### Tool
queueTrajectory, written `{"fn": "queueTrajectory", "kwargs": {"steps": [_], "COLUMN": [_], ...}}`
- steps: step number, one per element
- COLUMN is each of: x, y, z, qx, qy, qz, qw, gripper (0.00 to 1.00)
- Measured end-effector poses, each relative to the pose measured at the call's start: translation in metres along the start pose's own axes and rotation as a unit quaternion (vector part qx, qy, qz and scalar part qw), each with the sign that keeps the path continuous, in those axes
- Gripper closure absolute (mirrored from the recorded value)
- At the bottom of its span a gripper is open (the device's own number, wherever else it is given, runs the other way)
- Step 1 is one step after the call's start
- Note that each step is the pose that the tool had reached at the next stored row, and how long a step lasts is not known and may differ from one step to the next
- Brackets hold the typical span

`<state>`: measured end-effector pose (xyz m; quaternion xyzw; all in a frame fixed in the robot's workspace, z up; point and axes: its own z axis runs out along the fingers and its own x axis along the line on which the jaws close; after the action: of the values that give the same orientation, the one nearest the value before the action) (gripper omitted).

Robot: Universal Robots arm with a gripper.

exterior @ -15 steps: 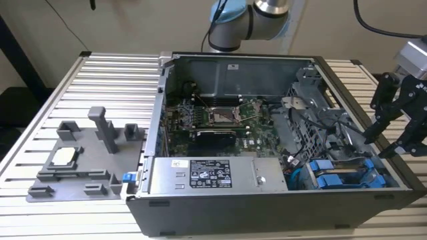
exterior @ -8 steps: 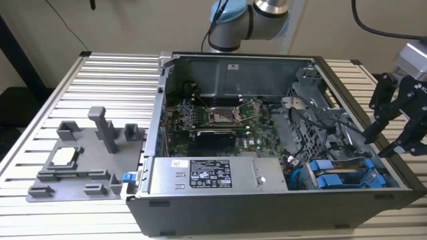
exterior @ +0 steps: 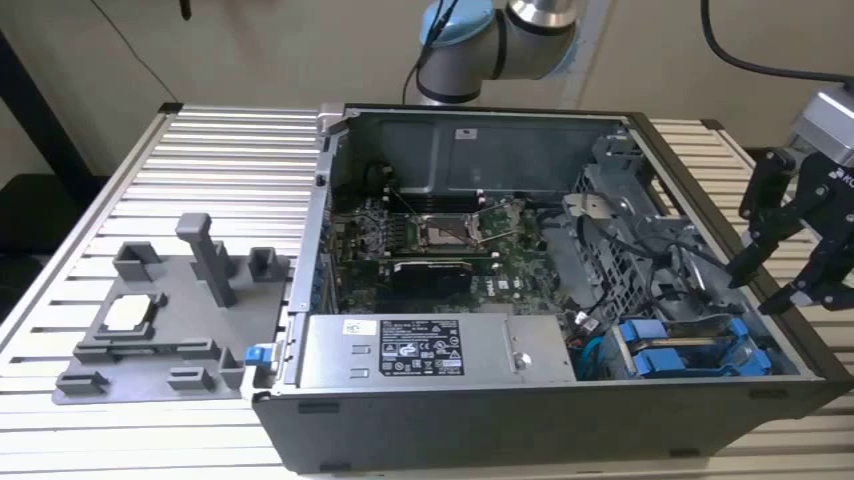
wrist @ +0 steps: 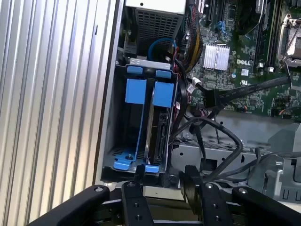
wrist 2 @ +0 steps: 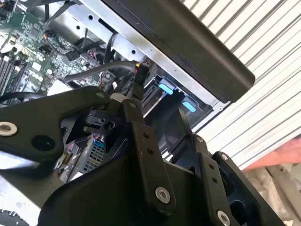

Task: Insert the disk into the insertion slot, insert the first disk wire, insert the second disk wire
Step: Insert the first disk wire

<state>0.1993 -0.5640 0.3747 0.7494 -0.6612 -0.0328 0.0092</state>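
Note:
My gripper (exterior: 771, 280) hangs open over the right end of the open computer case, with nothing between its black fingers (wrist: 138, 176). Just under it is the grey drive cage (exterior: 683, 352) with two bright blue frames (wrist: 141, 94). The disk (wrist: 159, 134) stands edge-on in the insertion slot (wrist: 162, 155), under the blue frame nearer the motherboard. Both wrist views show the gripper (wrist 2: 157, 113) close above the cage. Loose black wires (wrist: 207, 136) curl beside the cage, apart from the fingers. One wire end with a black plug (wrist 2: 139, 77) hangs near a fingertip.
A silver labelled power-supply box (exterior: 420, 350) lies along the case's front wall. The motherboard (exterior: 441, 235) lies in the middle of the case. A grey fixture (exterior: 160, 320) stands on the slatted table (exterior: 227, 150) at the exterior view's left. The arm's base (exterior: 494, 40) is behind the case.

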Motion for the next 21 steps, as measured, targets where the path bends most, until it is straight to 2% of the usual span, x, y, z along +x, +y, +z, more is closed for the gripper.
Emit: {"fn": "queueTrajectory", "kwargs": {"steps": [4, 9, 17, 18, 19, 20, 21], "x": [-0.0048, -0.0173, -0.0182, -0.0182, -0.0182, -0.0182, -0.0182], "y": [-0.0041, -0.0088, -0.0096, -0.0096, -0.0096, -0.0096, -0.0096], "z": [0.0004, 0.0021, 0.0054, 0.0054, 0.0055, 0.0056, 0.0056], "qx": [0.0001, 0.0001, 0.0002, 0.0002, 0.0002, 0.0002, 0.0002], "qy": [0.0001, 0.0001, 0.0002, 0.0002, 0.0003, 0.0002, 0.0002], "qz": [-0.001, -0.001, -0.001, -0.001, -0.001, -0.001, -0.001], "qw": [1.0000, 1.0000, 1.0000, 1.0000, 1.0000, 1.0000, 1.0000], "gripper": [0.53, 0.53, 0.53, 0.55, 0.62, 0.62, 0.68]}}
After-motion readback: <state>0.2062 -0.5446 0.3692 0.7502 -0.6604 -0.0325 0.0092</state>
